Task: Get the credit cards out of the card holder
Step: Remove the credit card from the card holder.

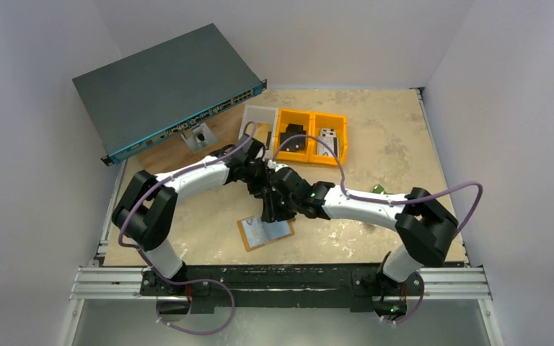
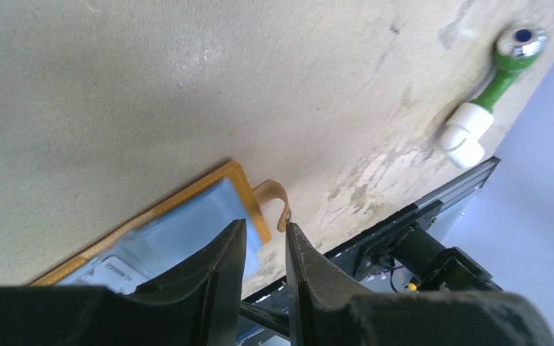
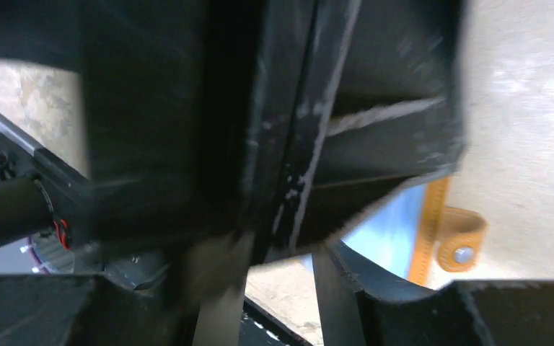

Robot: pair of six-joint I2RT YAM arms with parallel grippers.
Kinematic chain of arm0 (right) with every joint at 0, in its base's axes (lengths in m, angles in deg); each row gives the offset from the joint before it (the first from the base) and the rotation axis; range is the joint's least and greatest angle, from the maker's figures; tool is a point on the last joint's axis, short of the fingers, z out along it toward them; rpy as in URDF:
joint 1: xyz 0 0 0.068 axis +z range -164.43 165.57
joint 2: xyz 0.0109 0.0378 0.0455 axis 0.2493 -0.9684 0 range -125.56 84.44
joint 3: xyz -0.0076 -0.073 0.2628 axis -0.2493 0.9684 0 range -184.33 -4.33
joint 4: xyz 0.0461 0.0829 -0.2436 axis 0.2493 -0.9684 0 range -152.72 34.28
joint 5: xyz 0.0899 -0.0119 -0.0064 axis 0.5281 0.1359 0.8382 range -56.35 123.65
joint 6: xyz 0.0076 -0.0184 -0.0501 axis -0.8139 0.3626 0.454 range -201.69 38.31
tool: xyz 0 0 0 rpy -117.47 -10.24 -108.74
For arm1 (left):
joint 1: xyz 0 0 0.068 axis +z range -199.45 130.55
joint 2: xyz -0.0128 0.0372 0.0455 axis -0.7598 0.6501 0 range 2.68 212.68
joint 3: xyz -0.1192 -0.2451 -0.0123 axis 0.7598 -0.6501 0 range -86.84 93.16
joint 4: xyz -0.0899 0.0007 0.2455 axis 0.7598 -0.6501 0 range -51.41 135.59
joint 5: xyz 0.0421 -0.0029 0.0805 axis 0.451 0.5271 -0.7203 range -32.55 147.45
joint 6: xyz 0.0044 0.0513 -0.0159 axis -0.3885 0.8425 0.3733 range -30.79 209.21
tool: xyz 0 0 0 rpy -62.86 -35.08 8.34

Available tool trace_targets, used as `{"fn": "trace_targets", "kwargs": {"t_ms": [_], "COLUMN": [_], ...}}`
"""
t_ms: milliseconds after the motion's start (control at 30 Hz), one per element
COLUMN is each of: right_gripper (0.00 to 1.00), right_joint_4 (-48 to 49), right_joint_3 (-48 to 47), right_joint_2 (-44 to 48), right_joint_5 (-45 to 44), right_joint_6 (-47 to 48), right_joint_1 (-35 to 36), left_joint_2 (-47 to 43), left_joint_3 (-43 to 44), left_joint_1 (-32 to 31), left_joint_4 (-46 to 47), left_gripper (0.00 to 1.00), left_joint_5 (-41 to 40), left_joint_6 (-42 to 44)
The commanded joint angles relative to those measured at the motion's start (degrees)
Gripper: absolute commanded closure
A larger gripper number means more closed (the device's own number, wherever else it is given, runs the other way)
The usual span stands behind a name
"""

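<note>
Right wrist cam is mostly blocked by the left gripper's point(image 2: 265, 249) black body and smeared. The right gripper point(image 3: 274, 274) fingers look apart, but I can't tell if it's got anything. Left jaws sit a narrow slit apart over the card holder point(image 1: 263, 233), grip also impossible to call. It lies open at 6 o'clock of both grippers. Count: one holder, one white card point(image 2: 119, 270) half cut off, two orange bins point(image 1: 292, 115) at 12 o'clock.

From above I lose the far edge of the card holder point(image 1: 256, 234) under the arms point(image 1: 281, 198); my left fingers point(image 2: 216, 281) cut off its lower part and a card point(image 2: 119, 272), print unreadable; the right wrist view is mostly a blurred dark mass point(image 3: 209, 122).
</note>
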Motion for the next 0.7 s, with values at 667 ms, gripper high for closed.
{"fn": "trace_targets", "kwargs": {"t_ms": [667], "right_gripper": [0.60], "right_joint_4": [7.8], "right_joint_3": [-2.3], "right_joint_2": [-12.0], "right_joint_5": [7.1], "right_joint_6": [-1.9], "right_joint_1": [2.7], "left_joint_2": [-22.1], "left_joint_3": [-25.1], "left_joint_1": [7.7], "left_joint_4": [-2.8], "left_gripper": [0.73], "left_joint_5": [-2.6], "left_joint_6": [4.5]}}
